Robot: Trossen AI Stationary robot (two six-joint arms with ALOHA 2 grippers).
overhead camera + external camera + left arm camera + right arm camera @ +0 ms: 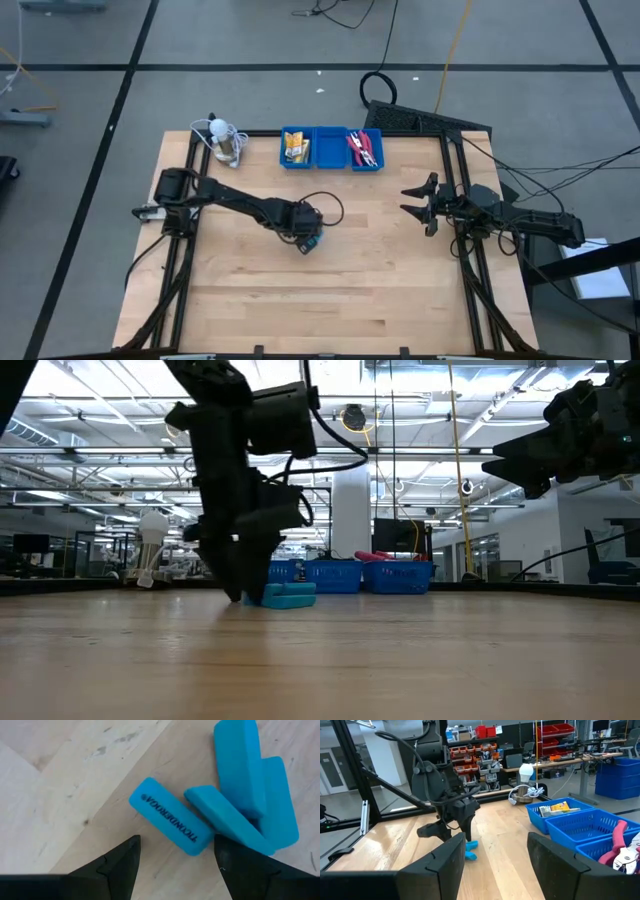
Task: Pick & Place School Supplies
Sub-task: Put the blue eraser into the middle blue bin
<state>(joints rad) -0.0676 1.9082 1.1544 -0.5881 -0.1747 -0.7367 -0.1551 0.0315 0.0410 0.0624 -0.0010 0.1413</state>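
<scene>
Here, four light-blue erasers (240, 795) lie in a loose heap on the bare wood of the desk (380, 270), near its middle. One eraser, printed with black lettering (170, 817), lies flat and a little apart; another leans against it, and two more are stacked just beyond. My left hand (308, 240) hangs directly over them, fingers (112, 865) spread apart and holding nothing, with the lettered eraser lying between the two fingertips. From the level view the fingertips reach down almost to the wood, right beside the blue heap (285, 596).

At the far edge of the desk stands the blue three-compartment tray (330, 150). Its left compartment holds yellow-orange packets (296, 149), its right one the red-handled pliers (364, 150); I cannot tell what the middle one holds. Left of the tray sits a white round object with a coiled cable (225, 138).

My right hand (415, 200) waits raised above the desk's right side, fingers apart and empty, well away from the erasers.
</scene>
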